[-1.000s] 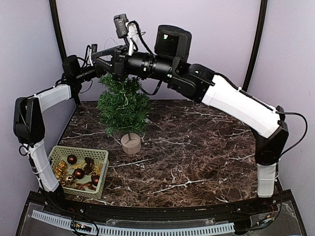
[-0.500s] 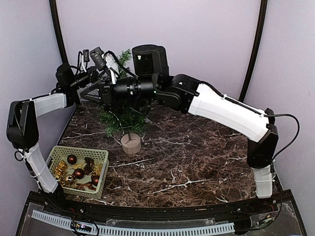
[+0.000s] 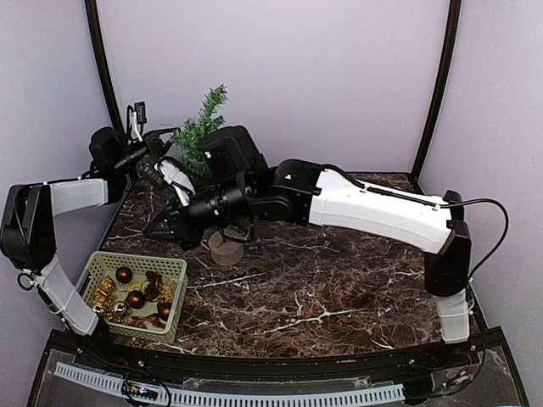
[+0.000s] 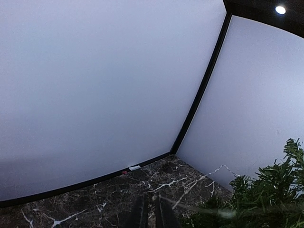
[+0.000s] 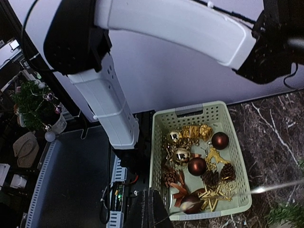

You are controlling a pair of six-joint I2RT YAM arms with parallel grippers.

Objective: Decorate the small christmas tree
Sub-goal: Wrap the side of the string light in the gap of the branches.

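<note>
Right gripper (image 5: 151, 209) is being held fully closed, hanging above the pale green plastic basket (image 5: 157, 156) of gold and dark-red baubles (image 5: 196, 166). Left gripper (image 4: 153, 214) fingers are being held nearly together, though a grip can't be told. The small dark-green bristly christmas tree (image 3: 202, 127) is being partly hidden behind the right arm (image 3: 365, 208), standing back-left on the dark marble table (image 3: 339, 280).

Basket (image 3: 140, 257): pale green lattice, which we find at the table's near-left corner.
Inside: dark red baubles (image 5: 197, 166), gold baubles (image 5: 182, 156), pine cones (image 5: 228, 172) (all jumbled).
Table (image 3: 339, 288): dark, white-veined marble.
</note>
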